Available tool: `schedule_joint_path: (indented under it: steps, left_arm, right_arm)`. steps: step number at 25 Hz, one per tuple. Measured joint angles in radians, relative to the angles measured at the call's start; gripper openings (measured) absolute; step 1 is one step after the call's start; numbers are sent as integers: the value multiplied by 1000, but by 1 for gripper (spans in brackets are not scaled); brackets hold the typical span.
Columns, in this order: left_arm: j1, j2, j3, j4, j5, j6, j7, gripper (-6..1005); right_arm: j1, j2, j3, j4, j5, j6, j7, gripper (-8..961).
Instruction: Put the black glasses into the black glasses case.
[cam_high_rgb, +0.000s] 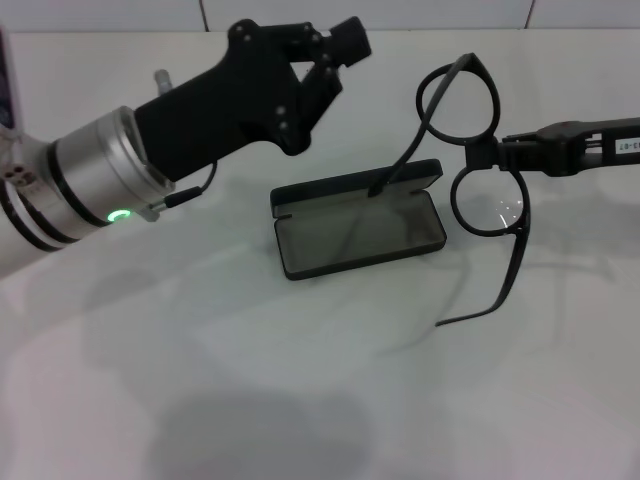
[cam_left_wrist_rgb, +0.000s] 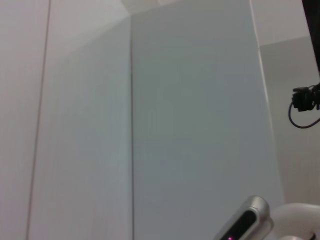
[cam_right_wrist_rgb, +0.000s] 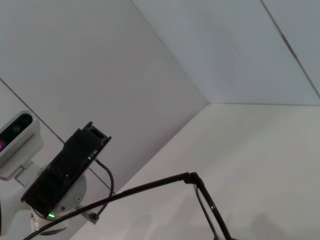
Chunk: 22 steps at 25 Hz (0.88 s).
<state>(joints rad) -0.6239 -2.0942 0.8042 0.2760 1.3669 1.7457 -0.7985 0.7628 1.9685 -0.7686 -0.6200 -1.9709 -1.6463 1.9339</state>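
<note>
**Carrying Glasses to the Open Case**

Spanning the scene, the white table (cam_high_rgb: 300, 400) bears the black glasses case (cam_high_rgb: 360, 228), which lies open with its lid raised at the far side. The left gripper (cam_high_rgb: 335, 50) hovers above and behind the case; its fingers are nearly closed. The right gripper (cam_high_rgb: 500, 152) is clamped on the bridge of the black glasses (cam_high_rgb: 480, 170), held aloft just right of the case, temples unfolded, one temple tip reaching toward the lid. Transport is in hand. The next move probably brings the left gripper to the far temple of the glasses.

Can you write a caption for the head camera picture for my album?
Right gripper holds the black glasses above the open black glasses case; left gripper hovers nearby.
</note>
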Motion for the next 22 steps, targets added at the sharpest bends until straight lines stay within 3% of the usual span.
schedule_joint_path:
  steps: [6, 22]
  left_arm:
    - [-23, -6, 39, -12, -2, -5, 9, 11]
    - [-63, -9, 108, -60, -6, -3, 44, 10]
  right_arm:
    - [10, 17, 0, 2, 0, 0, 1, 106]
    - [29, 32, 0, 17, 1, 2, 0, 109]
